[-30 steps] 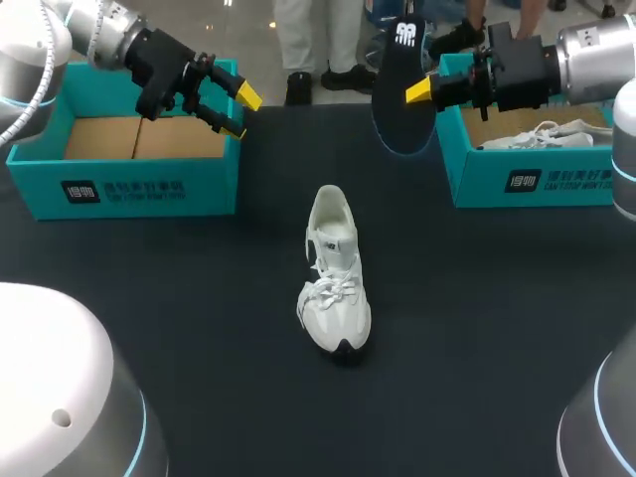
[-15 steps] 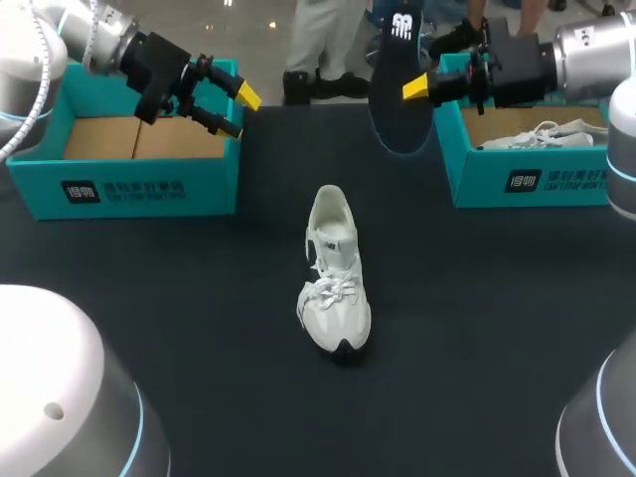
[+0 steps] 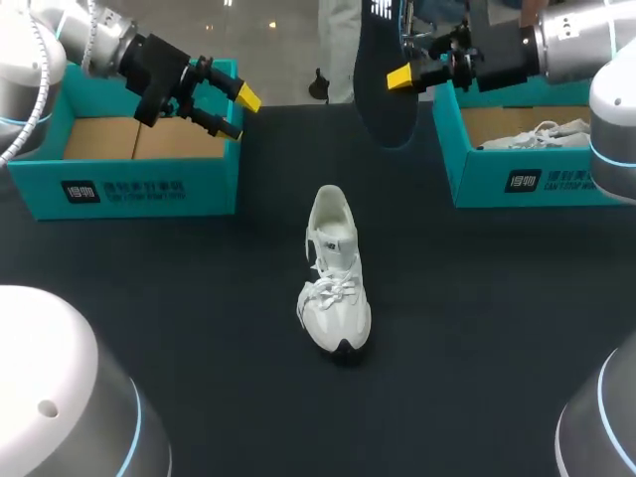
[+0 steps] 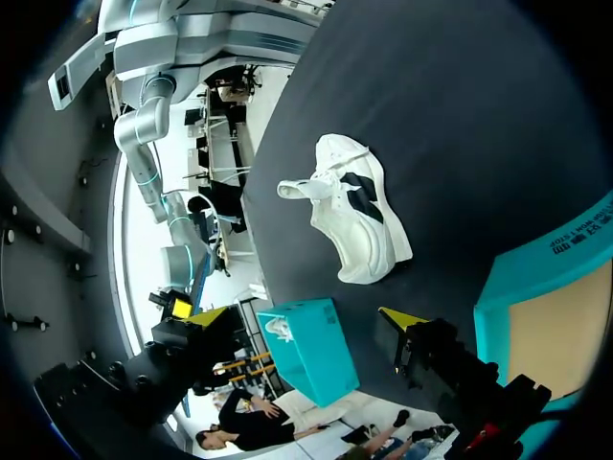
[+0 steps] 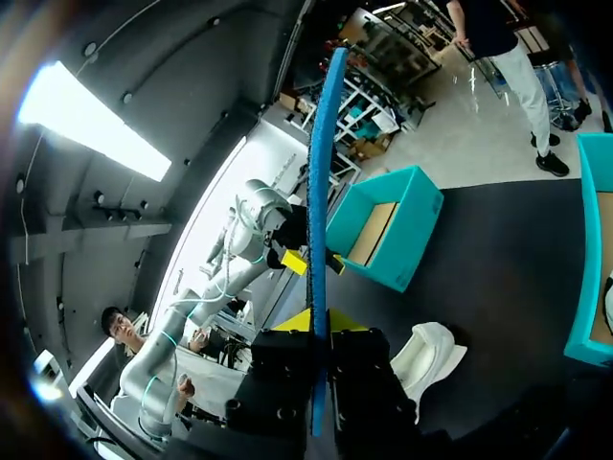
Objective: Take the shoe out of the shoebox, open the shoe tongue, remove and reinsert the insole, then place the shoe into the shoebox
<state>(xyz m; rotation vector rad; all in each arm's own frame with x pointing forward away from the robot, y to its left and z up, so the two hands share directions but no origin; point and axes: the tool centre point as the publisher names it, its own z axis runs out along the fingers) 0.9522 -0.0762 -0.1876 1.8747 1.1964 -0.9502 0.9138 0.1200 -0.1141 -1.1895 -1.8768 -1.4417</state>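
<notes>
Insole, top cut off, is clamped upright in right gripper; left gripper is held spread; shoe is laid toe toward robot.

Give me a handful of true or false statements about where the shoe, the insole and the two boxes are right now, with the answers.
1. The right gripper holds the insole up off the table. True.
2. The shoe sits inside the left shoebox. False: the left shoebox holds nothing, and the shoe stands on the table between the two boxes.
3. The left gripper has its fingers open and holds nothing. True.
4. The right shoebox is empty. False: a second shoe lies in it.
</notes>
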